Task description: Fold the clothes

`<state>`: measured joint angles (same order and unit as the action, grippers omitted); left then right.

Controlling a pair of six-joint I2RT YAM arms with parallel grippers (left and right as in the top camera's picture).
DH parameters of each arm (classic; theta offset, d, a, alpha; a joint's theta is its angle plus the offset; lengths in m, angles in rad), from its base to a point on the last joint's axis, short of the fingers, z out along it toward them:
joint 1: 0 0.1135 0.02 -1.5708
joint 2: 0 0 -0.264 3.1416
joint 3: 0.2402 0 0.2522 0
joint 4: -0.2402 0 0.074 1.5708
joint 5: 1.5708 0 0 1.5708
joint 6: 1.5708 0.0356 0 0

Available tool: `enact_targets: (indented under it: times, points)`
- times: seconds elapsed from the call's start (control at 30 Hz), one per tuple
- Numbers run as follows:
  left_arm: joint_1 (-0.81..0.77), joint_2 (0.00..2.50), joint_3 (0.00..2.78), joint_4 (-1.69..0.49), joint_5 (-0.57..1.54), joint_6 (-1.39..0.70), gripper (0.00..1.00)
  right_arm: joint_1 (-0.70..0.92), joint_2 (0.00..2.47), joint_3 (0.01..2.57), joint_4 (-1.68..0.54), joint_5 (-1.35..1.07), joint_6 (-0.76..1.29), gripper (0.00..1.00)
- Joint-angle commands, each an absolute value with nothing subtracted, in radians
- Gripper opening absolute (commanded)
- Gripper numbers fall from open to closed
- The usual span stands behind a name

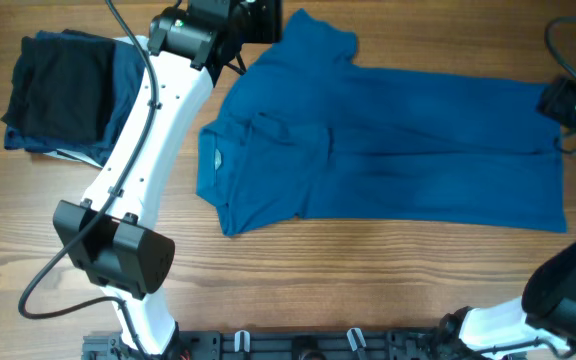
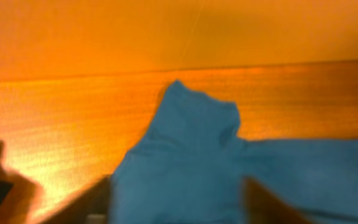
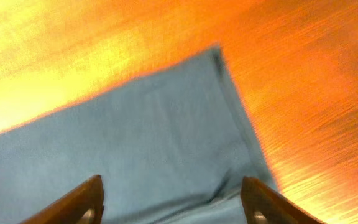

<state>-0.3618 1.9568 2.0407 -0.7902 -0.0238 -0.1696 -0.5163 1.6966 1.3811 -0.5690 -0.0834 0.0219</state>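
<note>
Fingers (image 3: 82, 202) of your right gripper (image 3: 173, 208) spread wide over a hem corner of the shirt (image 1: 398, 140), left gripper (image 2: 176, 208) fingers (image 2: 269, 202) apart too, sleeve (image 2: 197, 118) just ahead.

You're at a robotics lab bench: wooden table (image 1: 368, 270), left arm (image 1: 148, 140) and right arm (image 1: 568, 290) rising from a black rail (image 1: 298, 345) at the near edge, loose cable (image 1: 43, 285), blue polo shirt (image 1: 398, 150), and folded garments (image 1: 63, 90) stacked far left.
</note>
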Motion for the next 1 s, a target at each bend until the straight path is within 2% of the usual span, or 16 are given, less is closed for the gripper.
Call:
enact_targets:
  times: [0.0,0.3,0.6,0.73,0.97]
  points:
    - [-0.363,2.004,2.043,-0.732,-0.015,-0.163,0.06,-0.537,1.683,1.396,-0.549,0.05,0.027,0.99]
    - [-0.362,2.347,2.042,-0.649,-0.015,-0.163,0.04,-0.536,1.696,1.396,-0.543,0.06,0.026,1.0]
    - [-0.347,2.49,2.042,-0.606,-0.074,-0.164,0.04,-0.536,1.696,1.396,-0.543,0.06,0.027,1.0]
    - [-0.299,2.52,2.041,-0.641,-0.076,-0.169,0.04,-0.536,1.696,1.396,-0.543,0.06,0.027,0.99]
    - [-0.272,2.522,2.01,-0.845,-0.076,-0.218,0.04,-0.536,1.696,1.396,-0.543,0.06,0.027,1.0]
